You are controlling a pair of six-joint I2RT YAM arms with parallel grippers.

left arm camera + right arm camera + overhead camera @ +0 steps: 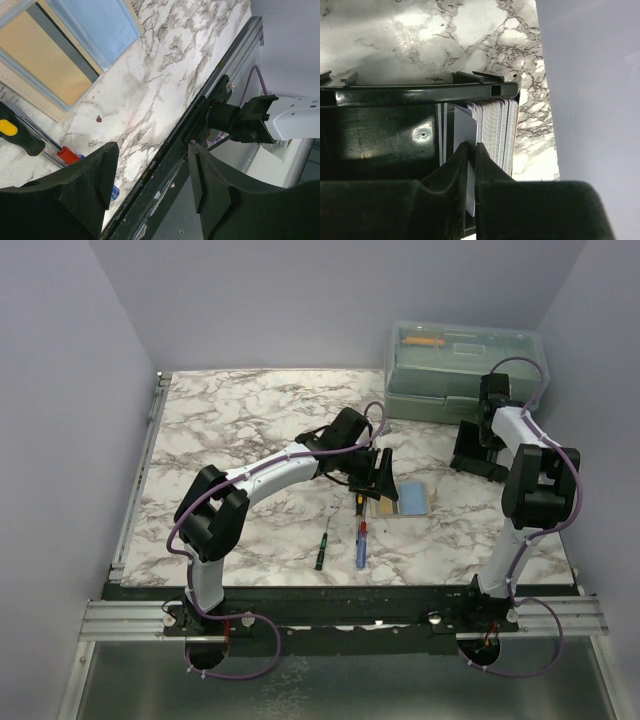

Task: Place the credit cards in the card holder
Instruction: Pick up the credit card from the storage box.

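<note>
Marble-patterned table point(230, 430), lavender walls on three sides.

- Credit cards point(496, 131) stand on edge, packed in a black rack point(420, 94) at the right of the table, on the near side of the green toolbox point(460, 365). Stored upright, their top edges are free to pinch.
- Right gripper point(471, 152): fingers pressed onto one grey card point(465, 127) near one end of the row, apparently to draw it out alone.
- Card holder point(45, 57) lies opened flat mid-table, well left of the rack. A blue card point(97, 25) sits on its right half; cannot tell whether it is tucked into a pocket.
- Left gripper point(152, 156) hovers just beside the holder's left edge, jaws apart and empty. It is likely placed there to steady the holder.
- Nearby on the near side lie a yellow-handled screwdriver point(17, 134), a green screwdriver point(322, 550) and a blue-and-red screwdriver point(361, 543).
</note>
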